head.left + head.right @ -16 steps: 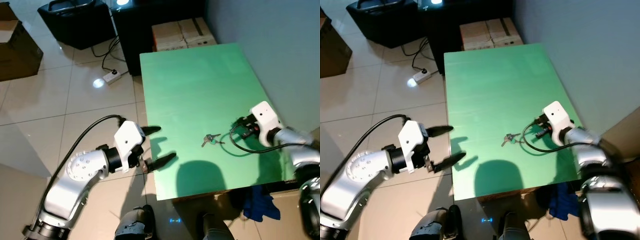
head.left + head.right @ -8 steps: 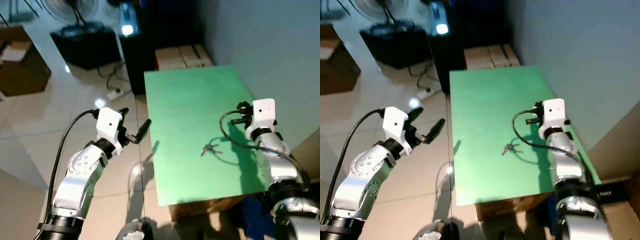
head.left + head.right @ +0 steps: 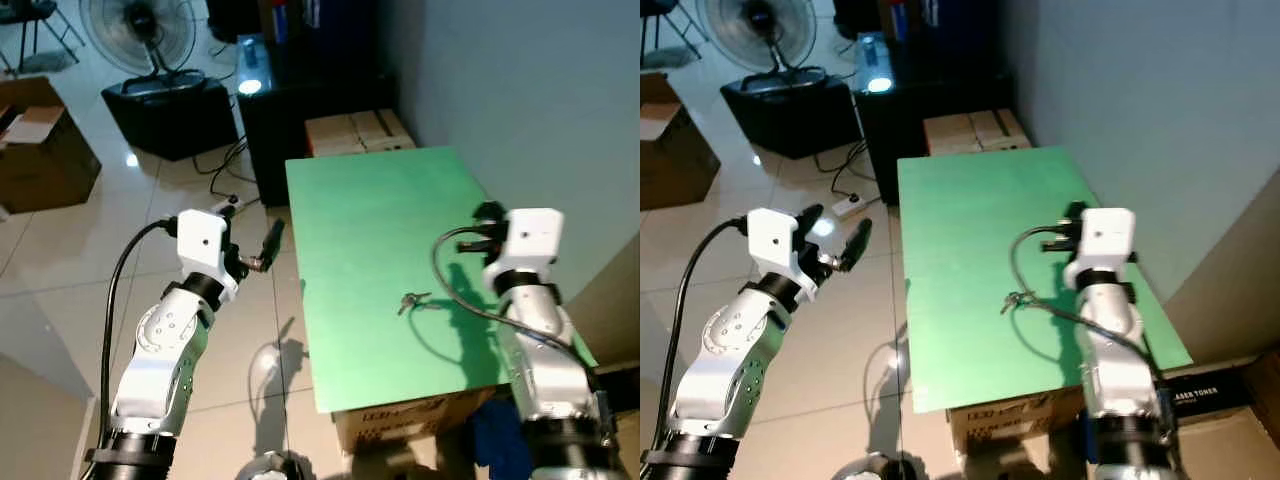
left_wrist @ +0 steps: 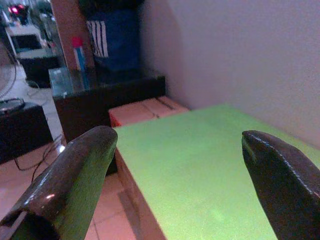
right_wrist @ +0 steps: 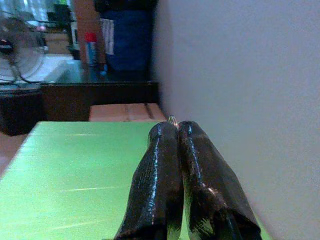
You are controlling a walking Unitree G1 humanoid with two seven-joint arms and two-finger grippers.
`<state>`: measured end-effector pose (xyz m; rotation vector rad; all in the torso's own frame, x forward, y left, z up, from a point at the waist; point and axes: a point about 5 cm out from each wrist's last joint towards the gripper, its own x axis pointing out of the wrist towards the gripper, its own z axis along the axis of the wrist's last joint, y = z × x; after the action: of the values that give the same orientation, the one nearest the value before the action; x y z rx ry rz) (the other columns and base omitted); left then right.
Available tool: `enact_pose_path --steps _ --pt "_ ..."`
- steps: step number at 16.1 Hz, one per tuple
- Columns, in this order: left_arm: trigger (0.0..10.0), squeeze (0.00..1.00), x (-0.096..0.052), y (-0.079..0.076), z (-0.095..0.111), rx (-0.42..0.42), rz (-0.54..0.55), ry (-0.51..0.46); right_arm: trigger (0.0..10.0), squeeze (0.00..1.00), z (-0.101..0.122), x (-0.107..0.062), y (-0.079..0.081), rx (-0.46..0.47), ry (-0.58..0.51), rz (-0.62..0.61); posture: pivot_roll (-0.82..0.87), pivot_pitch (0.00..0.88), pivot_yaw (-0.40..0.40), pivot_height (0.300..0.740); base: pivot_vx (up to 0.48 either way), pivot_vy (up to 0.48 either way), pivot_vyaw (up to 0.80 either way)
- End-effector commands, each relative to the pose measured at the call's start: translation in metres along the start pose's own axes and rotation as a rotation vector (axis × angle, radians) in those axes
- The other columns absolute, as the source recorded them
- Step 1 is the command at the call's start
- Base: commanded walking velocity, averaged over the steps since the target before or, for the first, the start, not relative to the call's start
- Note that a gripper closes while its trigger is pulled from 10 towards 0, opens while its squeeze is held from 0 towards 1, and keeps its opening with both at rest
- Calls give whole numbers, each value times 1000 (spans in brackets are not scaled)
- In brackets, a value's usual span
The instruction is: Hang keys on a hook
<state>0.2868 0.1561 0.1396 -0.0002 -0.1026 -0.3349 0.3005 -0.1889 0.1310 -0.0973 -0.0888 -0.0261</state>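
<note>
A small bunch of keys (image 3: 412, 300) lies on the green table (image 3: 380, 210), towards its near half. My right gripper (image 3: 487, 214) is raised above the table's right side, beyond and to the right of the keys, well clear of them. Its fingers (image 5: 165, 165) are pressed together, pointing along the table towards its far end, with nothing held. A black cable from that arm loops down close to the keys. My left gripper (image 3: 835, 228) hangs in the air over the floor to the left of the table. Its fingers (image 4: 75, 170) stand wide apart and empty.
Light cardboard boxes (image 3: 357, 130) sit on the floor behind the table, beside a dark cabinet (image 3: 300, 105). A black case (image 3: 165, 110), a fan (image 3: 135, 30), a power strip (image 3: 228, 205) and a brown box (image 3: 40, 140) stand on the tiled floor at the left. The grey wall (image 3: 540, 90) runs along the right.
The camera has risen and shifted. Both arms have lifted: the right gripper went up from table level beside the keys, the left rose beside the table edge. The keys stayed put.
</note>
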Motion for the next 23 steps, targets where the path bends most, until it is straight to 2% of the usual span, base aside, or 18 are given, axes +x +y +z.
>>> enact_pose_path --steps 1,2,5,10,12,14,15,18,21,23 --pt "10000 0 -1 3 7 2 26 -20 10000 0 5 -3 10 12 5 47 -102 0 98 740 0 0 0" --pt "10000 0 -2 3 6 5 27 -18 10000 0 7 -7 18 -24 4 79 -103 0 98 740 0 0 0" --pt "10000 0 -5 -7 -1 80 -21 12 10000 0 3 -17 35 -30 48 142 -93 0 92 740 0 0 465" --pt "10000 0 -15 -14 -1 78 -7 3 10000 0 -7 -24 49 -52 109 242 -67 0 66 740 0 0 800" --pt "10000 0 -15 -10 0 82 24 -3 10000 0 -8 -24 55 -51 115 255 -65 0 63 740 0 0 800" --pt "10000 0 -12 -5 2 80 58 -2 10000 0 -7 -23 59 -45 116 263 -55 0 56 740 0 0 800" --pt "10000 0 -14 2 -3 75 133 56 10000 0 -11 -26 60 -32 132 273 -50 0 49 740 0 0 800" --pt "10000 0 -14 0 -2 94 145 56 10000 0 -14 -27 60 -13 148 290 -33 0 32 740 0 0 800" --pt "10000 0 -21 -5 -2 105 163 63 10000 0 -17 -29 64 -3 161 315 -14 0 16 740 0 0 800" --pt "10000 0 -20 -4 -2 140 162 71 10000 0 -19 -32 67 8 169 338 -10 0 18 740 0 0 800"
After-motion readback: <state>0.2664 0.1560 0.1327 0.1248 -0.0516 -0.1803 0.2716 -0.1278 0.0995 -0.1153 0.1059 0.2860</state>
